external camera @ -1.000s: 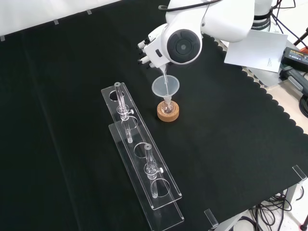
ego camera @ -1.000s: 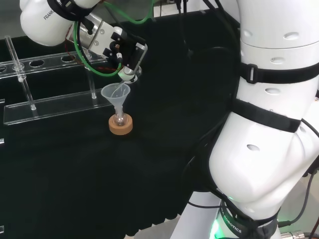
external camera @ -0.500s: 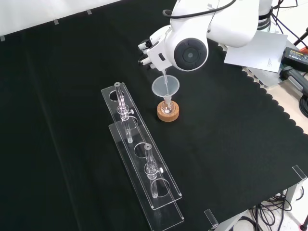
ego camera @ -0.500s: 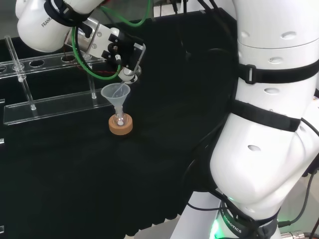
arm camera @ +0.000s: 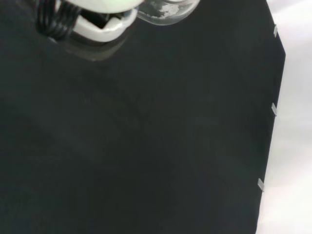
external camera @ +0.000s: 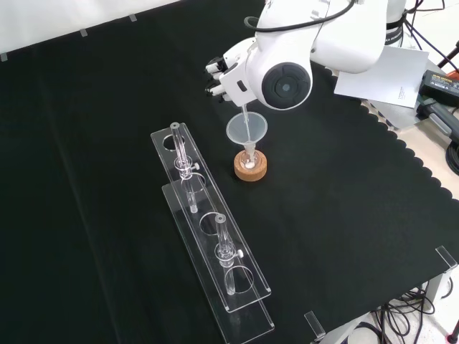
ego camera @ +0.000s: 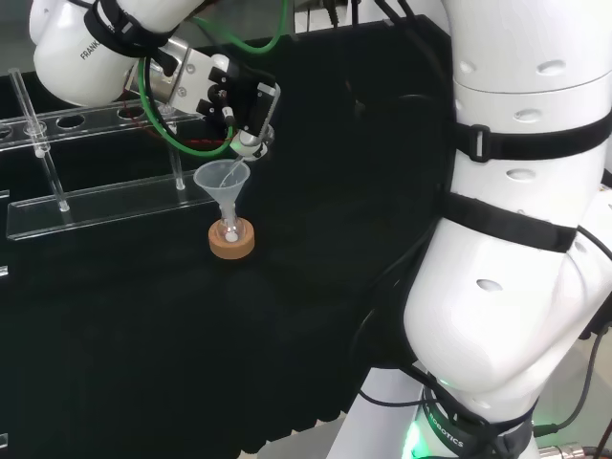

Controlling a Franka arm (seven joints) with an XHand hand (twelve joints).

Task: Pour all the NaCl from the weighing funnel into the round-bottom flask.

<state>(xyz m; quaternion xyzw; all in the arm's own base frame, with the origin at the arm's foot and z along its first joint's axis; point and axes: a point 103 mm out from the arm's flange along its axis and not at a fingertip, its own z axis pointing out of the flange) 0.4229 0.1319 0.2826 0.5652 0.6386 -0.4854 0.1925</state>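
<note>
**Clear glass weighing funnel tilted over the funnel on the flask**

Black-and-white robot hand [ego camera: 234,96] is curled round the clear glass weighing funnel [ego camera: 247,145] and holds it tilted, spout downward. In the head view the hand sits at 1 o'clock from the translucent plastic cone funnel [ego camera: 222,182], and the spout tip reaches into the cone's mouth. The cone funnel stands upright in the neck of the small clear round-bottom flask [ego camera: 229,231], which rests in a round cork ring stand [ego camera: 232,240] on the black cloth [external camera: 344,215]. White grains show in the flask bottom. A clear two-tier acrylic rack lies at 8 o'clock from the stand in the front view.
</note>
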